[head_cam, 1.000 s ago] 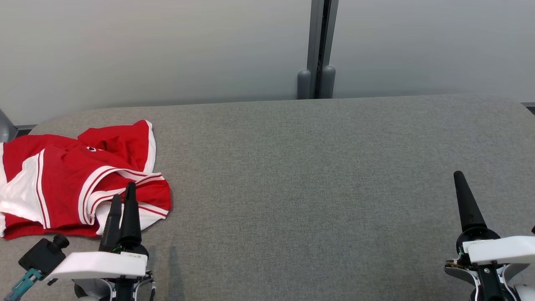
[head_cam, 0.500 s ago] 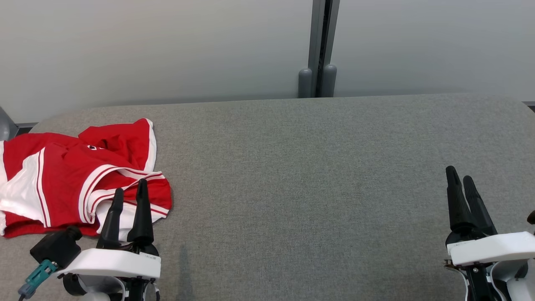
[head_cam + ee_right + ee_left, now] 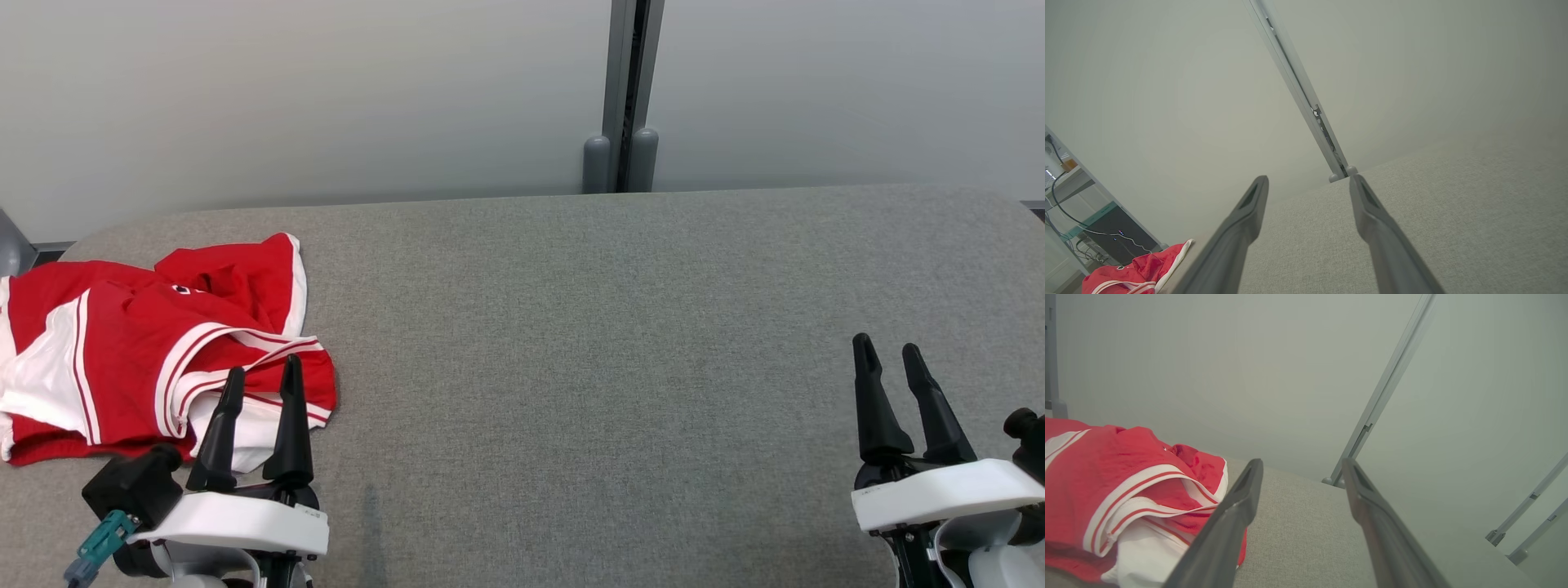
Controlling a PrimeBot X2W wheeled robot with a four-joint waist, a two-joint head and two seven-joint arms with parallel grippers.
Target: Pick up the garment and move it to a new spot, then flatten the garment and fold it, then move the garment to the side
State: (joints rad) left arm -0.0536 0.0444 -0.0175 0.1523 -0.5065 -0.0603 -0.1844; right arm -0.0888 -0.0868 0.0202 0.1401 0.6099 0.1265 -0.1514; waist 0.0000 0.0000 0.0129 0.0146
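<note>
the garment (image 3: 122,351) is lying crumpled at the table's (image 3: 612,327) left end. the left gripper (image 3: 263,371) is hovering by its near corner, fingers spread wide and empty; the right gripper (image 3: 886,347) is hovering well apart, equally wide.

Nothing legible shows in any view. The red and white garment (image 3: 122,351) carries a tiny dark-and-white mark (image 3: 180,289) near its upper folds, possibly a logo, but it is too small to make out any letters or a brand. The white housing (image 3: 245,523) at the lower left of the head view has a faint line of small print along its right edge, also too small to read. The grey worktop (image 3: 612,327) bears no writing, label or number.
</note>
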